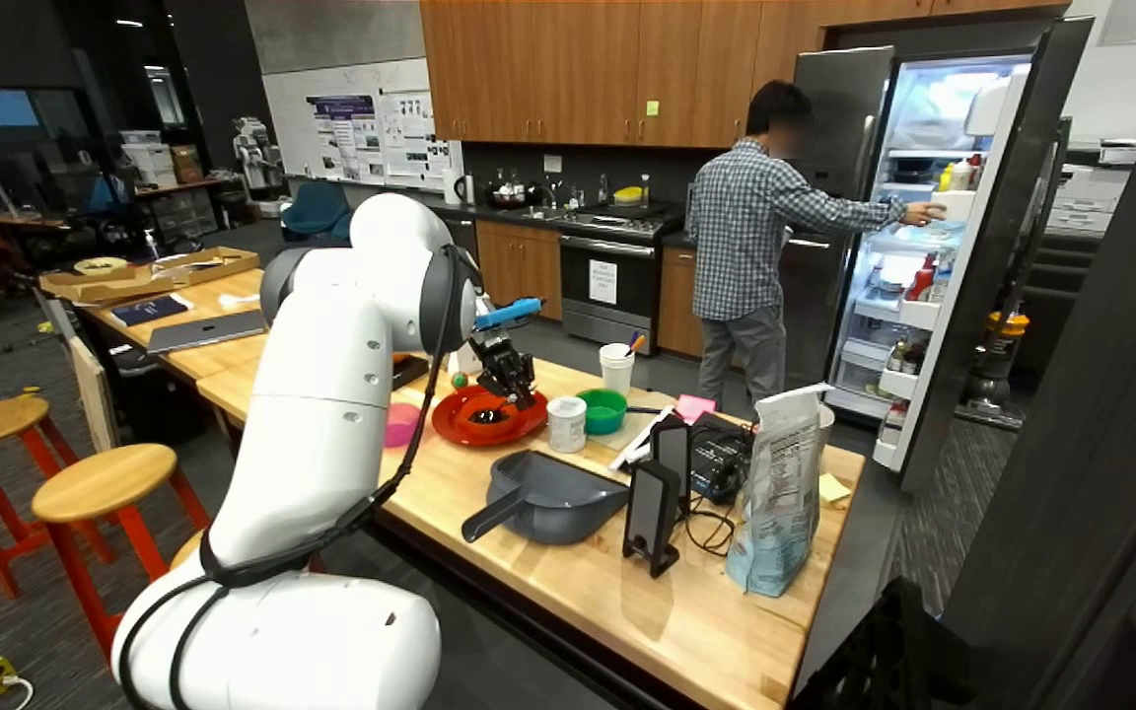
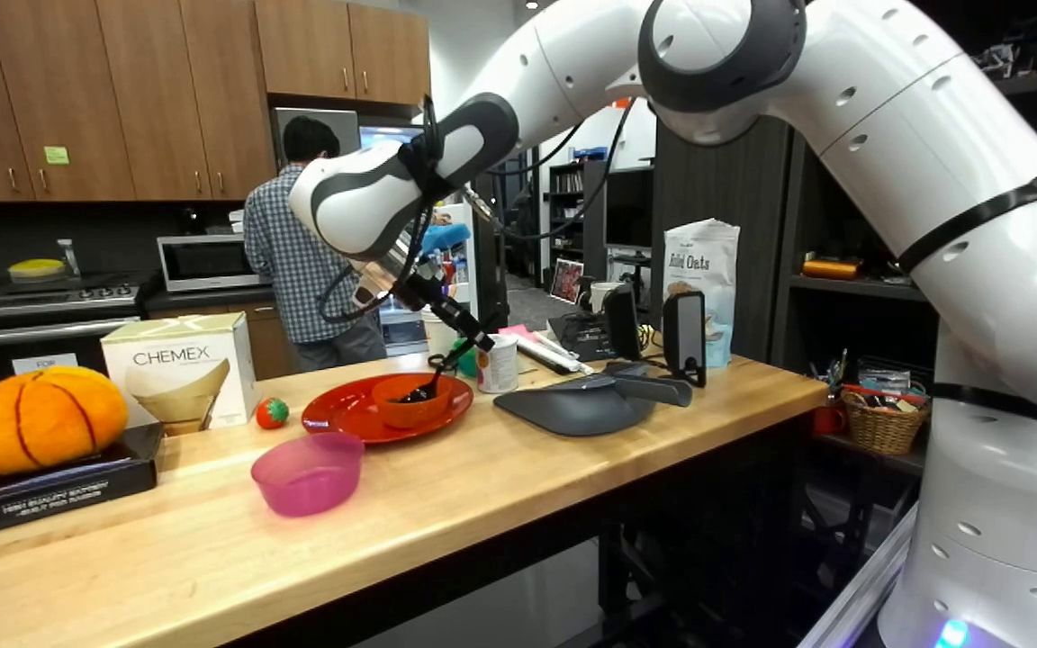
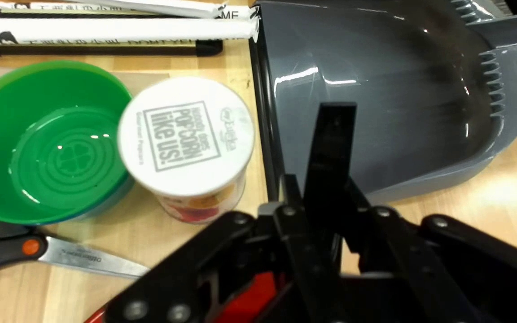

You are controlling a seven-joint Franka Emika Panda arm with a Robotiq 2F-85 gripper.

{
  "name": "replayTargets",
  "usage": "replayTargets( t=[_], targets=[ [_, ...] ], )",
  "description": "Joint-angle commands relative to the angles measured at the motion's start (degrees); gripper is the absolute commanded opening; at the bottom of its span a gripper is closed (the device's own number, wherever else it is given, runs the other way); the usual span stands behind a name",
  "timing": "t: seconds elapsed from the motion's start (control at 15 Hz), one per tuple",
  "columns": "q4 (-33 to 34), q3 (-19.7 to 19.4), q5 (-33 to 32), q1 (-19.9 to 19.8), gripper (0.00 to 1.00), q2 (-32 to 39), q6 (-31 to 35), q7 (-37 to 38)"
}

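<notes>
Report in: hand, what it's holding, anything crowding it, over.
Hand shut on black spoon. Spoon's head inside orange bowl on red plate. White canister and gray dustpan close by.

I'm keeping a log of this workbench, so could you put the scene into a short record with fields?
Gripper: jaws closed on a black utensil
Utensil's lower end: inside the orange bowl; its shape is hard to make out
Orange bowl: on the red plate
Near the plate: white-lidded canister, gray dustpan, pink bowl
Beside the canister: green bowl
Background: person at the open fridge, one arm extended into it
</notes>
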Motion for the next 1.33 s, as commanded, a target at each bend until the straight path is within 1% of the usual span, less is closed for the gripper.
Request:
replayTargets(
  t=[0.0, 0.6, 0.93, 1.27],
  targets=[
    [1.3, -0.1, -0.1, 0.4, 0.06, 0.4, 1.5, -1.3],
    [2.2, -2.7, -3.5, -0.1, 0.06, 0.6, 5.9, -0.2],
    [1.3, -3.7, -4.0, -0.6, 0.06, 0.4, 5.6, -0.5],
    [1.1, -3.5, -3.4, -0.4, 0.06, 0.0, 4.3, -1.1]
  ],
)
